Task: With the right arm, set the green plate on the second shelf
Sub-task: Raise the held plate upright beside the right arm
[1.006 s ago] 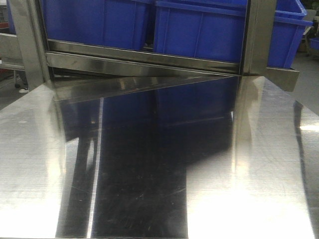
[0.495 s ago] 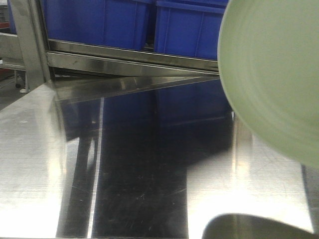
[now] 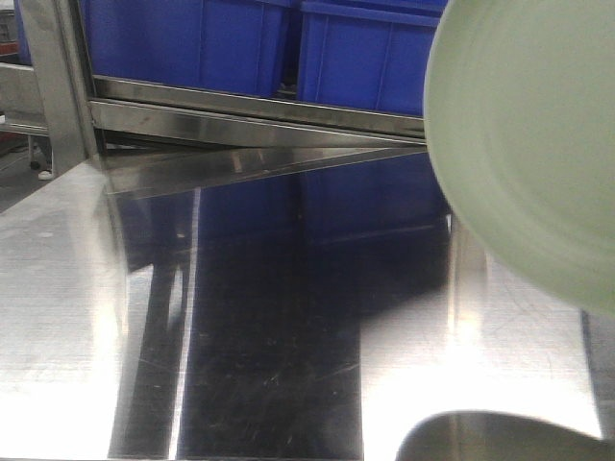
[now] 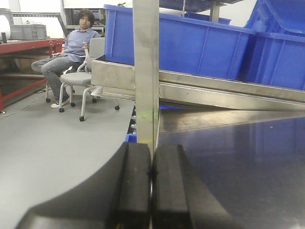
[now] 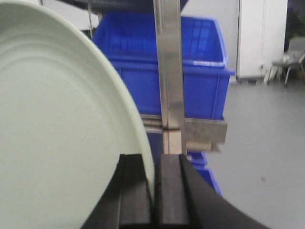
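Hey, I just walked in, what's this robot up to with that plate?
The right gripper is pinching the green plate by its rim, holding it up on edge over the steel shelf, in front of the blue bins on the level above. The plate has not been set down yet. The left gripper is shut and empty. A man sits on a chair in the background.
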Motion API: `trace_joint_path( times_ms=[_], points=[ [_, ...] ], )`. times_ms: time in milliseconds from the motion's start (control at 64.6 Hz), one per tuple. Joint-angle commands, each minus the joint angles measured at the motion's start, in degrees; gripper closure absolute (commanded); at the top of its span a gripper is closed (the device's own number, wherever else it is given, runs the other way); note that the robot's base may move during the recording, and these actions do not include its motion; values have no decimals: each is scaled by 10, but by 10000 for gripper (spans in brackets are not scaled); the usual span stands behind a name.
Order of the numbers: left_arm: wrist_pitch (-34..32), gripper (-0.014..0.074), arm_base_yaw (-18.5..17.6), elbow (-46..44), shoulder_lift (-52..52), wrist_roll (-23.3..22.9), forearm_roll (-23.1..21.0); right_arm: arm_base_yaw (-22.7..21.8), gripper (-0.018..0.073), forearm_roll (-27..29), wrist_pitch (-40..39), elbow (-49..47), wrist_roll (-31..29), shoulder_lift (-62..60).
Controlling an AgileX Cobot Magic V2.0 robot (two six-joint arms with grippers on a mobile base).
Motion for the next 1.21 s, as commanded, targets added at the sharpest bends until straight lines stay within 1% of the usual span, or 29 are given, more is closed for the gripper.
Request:
trace_joint_path(
  times_ms=[0,124,278,371,650,835,959,1191],
  points=[
    [-51,466,-2,23,-10,-1,-2,-1,503,-19,-59,-14,0,-20],
    [-51,466,-2,23,-10,-1,-2,-1,503,-43,-44,-14,-3,-27],
    [-51,466,-2,23,-10,-1,-2,-1,503,-43,-31,-14,-53,-27],
    [-51,466,-2,23,-10,-1,-2,-1,503,-31,-33,-14,-71,-27],
    [-51,466,-2,23,-10,-1,-2,-1,503,9,-68,-14,-70,-27],
    [-51,466,-2,23,-10,-1,-2,-1,503,11,-73,-14,-70,-27],
    [-51,466,-2,23,-10,-1,-2,-1,503,22,-86,-14,-69,-27],
    [-51,466,-2,23,-10,-1,-2,-1,503,21,-93,-14,-69,-27]
  ],
)
